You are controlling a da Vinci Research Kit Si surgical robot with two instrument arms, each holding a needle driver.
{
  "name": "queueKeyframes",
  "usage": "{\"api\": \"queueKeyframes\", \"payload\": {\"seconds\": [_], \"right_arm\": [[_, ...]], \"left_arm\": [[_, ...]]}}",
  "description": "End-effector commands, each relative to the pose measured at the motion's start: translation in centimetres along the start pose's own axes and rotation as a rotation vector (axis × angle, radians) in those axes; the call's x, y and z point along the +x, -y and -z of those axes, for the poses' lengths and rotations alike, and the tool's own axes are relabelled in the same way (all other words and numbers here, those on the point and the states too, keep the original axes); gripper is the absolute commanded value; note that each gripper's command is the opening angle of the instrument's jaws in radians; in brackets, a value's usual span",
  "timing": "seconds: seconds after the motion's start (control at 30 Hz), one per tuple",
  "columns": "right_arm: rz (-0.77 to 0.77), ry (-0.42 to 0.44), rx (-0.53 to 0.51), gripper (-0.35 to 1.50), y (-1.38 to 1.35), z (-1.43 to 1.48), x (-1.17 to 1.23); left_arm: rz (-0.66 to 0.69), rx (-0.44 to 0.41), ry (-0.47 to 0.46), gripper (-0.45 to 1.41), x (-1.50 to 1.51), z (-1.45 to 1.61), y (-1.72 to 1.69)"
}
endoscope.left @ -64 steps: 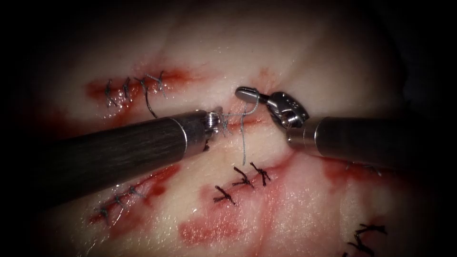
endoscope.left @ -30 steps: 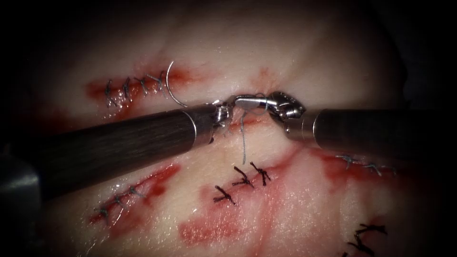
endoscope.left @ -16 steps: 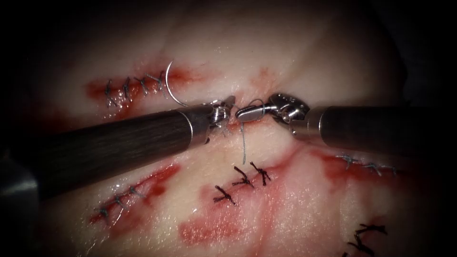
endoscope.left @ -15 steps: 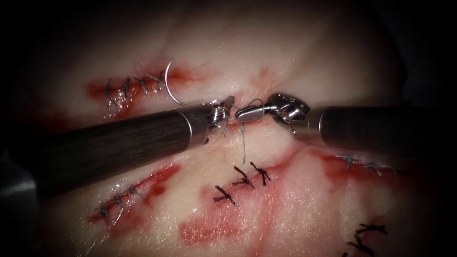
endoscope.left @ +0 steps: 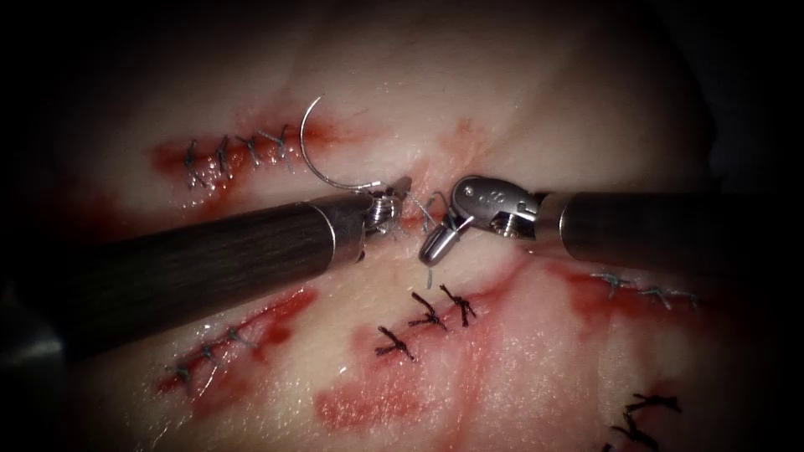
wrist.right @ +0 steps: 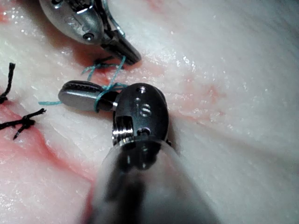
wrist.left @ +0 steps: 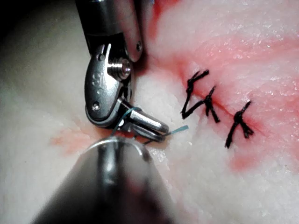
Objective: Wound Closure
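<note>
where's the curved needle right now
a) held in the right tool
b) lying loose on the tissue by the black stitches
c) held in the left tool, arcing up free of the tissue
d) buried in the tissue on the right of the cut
c: the left tool grips one end of the needle, whose curve rises clear above the tissue; the right tool has thread looped around it instead.

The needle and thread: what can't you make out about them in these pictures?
Endoscope view: the left end effector holds the needle, clear of the tissue; where along its curve is too small to tell.
Right wrist view: thread loops round the right end effector; whether it grips the thread is hidden by the loop.
Left wrist view: the blurred left shaft hides the thread beneath it.
</note>
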Motion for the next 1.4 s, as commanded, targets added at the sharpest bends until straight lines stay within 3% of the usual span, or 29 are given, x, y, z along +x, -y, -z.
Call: {"api": "queueKeyframes", "payload": {"seconds": [0.03,0.07,0.3,0.47,0.53,0.57,0.6,0.63,0.7,0.73,0.8,1.13,1.17,1.2,1.4], "right_arm": [[0.014,0.035,0.021,0.86,-0.12,-0.05,0.02],[0.023,0.086,0.046,1.01,-0.14,-0.07,0.03],[0.055,0.224,0.08,1.15,-0.23,-0.14,0.06],[0.103,0.314,0.079,1.15,-0.33,-0.19,0.08],[0.129,0.349,0.087,1.06,-0.34,-0.21,0.08],[0.154,0.378,0.095,0.79,-0.33,-0.23,0.08],[0.154,0.378,0.095,0.79,-0.33,-0.23,0.08],[0.165,0.383,0.097,0.64,-0.33,-0.23,0.08],[0.177,0.395,0.107,-0.13,-0.3,-0.24,0.08],[0.181,0.399,0.128,-0.35,-0.29,-0.24,0.08],[0.195,0.407,0.168,-0.35,-0.23,-0.25,0.07],[0.154,0.332,0.191,-0.35,-0.17,-0.24,0.07],[0.14,0.314,0.168,-0.35,-0.18,-0.21,0.08],[0.089,0.205,0.111,-0.35,-0.24,-0.07,0.11],[0.023,0.087,-0.065,-0.35,-0.38,0.26,0.04]], "left_arm": [[0.0,0.004,0.003,-0.45,0.03,-0.08,0.06],[-0.001,0.004,0.007,-0.45,0.01,-0.08,0.06],[-0.01,-0.001,0.012,-0.45,0.0,-0.08,0.05],[0.0,-0.001,0.016,-0.45,-0.02,-0.07,0.03],[0.004,-0.001,0.017,-0.45,-0.04,-0.06,0.03],[0.014,-0.001,0.02,-0.45,-0.06,-0.05,0.02],[0.014,-0.001,0.02,-0.45,-0.06,-0.05,0.02],[0.013,-0.001,0.02,-0.45,-0.07,-0.04,0.01],[0.018,-0.002,0.019,-0.45,-0.08,-0.04,0.01],[0.018,-0.002,0.019,-0.45,-0.08,-0.04,0.01],[0.018,-0.001,0.022,-0.45,-0.08,-0.04,0.02],[0.028,0.003,0.026,-0.45,-0.06,-0.03,-0.06],[0.027,0.005,0.025,-0.45,-0.06,-0.03,-0.08],[0.02,0.009,0.025,-0.45,-0.05,-0.01,-0.2],[0.016,0.001,0.031,-0.45,0.04,0.1,-0.42]]}}
